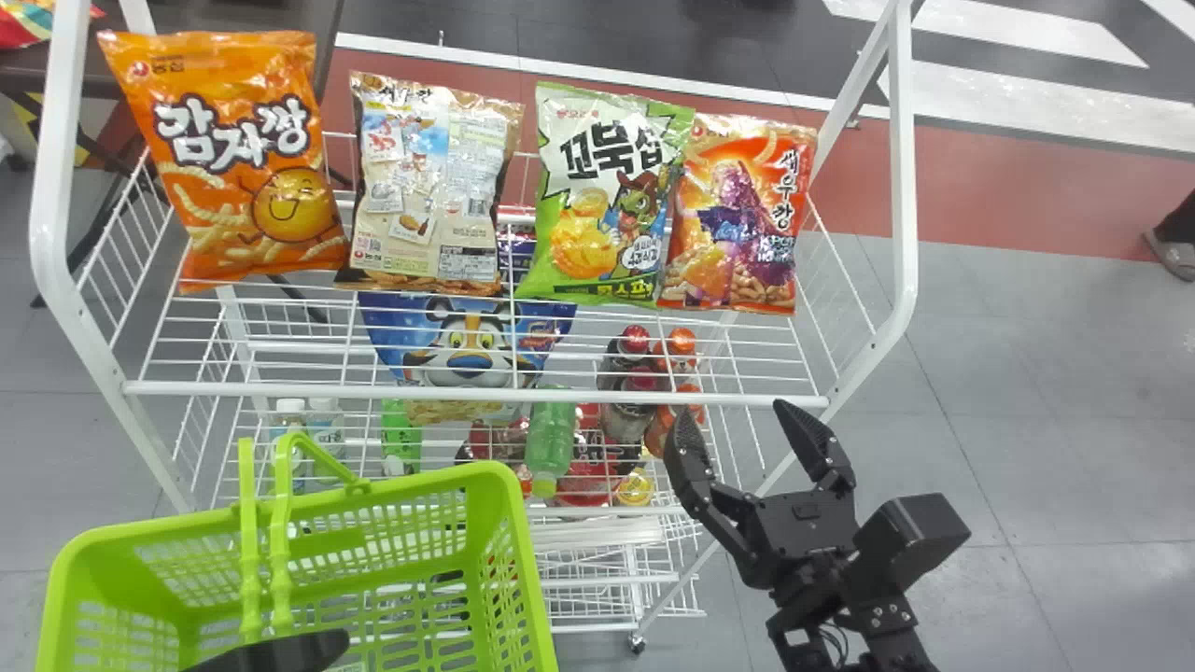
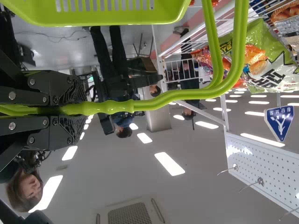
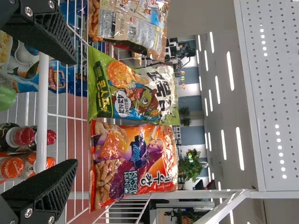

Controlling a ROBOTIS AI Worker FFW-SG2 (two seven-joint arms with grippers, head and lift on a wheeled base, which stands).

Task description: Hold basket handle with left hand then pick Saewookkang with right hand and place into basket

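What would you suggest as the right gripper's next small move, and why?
I'd probably shift the right gripper slightly rightward before advancing: its open fingers stand short of the orange-red bag, and their gap also faces the green bag.

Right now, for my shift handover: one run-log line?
left tool: shut on basket handle | right tool: open, empty | Saewookkang: on rack, unpicked

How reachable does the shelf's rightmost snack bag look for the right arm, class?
Probably yes: the open right gripper faces the rightmost bag, and nothing seems to block the way above the front rail.
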